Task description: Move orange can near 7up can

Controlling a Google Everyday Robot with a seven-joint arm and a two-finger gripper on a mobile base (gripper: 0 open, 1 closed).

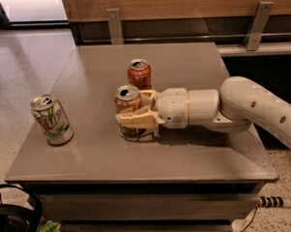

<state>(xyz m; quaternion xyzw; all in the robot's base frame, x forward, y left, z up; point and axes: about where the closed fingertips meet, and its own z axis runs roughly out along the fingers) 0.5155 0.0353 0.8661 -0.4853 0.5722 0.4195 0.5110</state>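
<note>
The orange can [127, 102], pale tan-orange with a silver top, stands upright near the middle of the grey table [98, 149]. My gripper [131, 111] reaches in from the right and is shut on it, with one cream finger in front and one behind. The 7up can [51, 119], whitish with green streaks, stands upright near the table's left edge, a clear gap to the left of the held can.
A deeper red-orange can [139, 73] stands just behind the held can. My white arm [242, 104] stretches across the table's right side. A wooden wall with metal brackets [115, 25] runs behind the table. Floor lies to the left.
</note>
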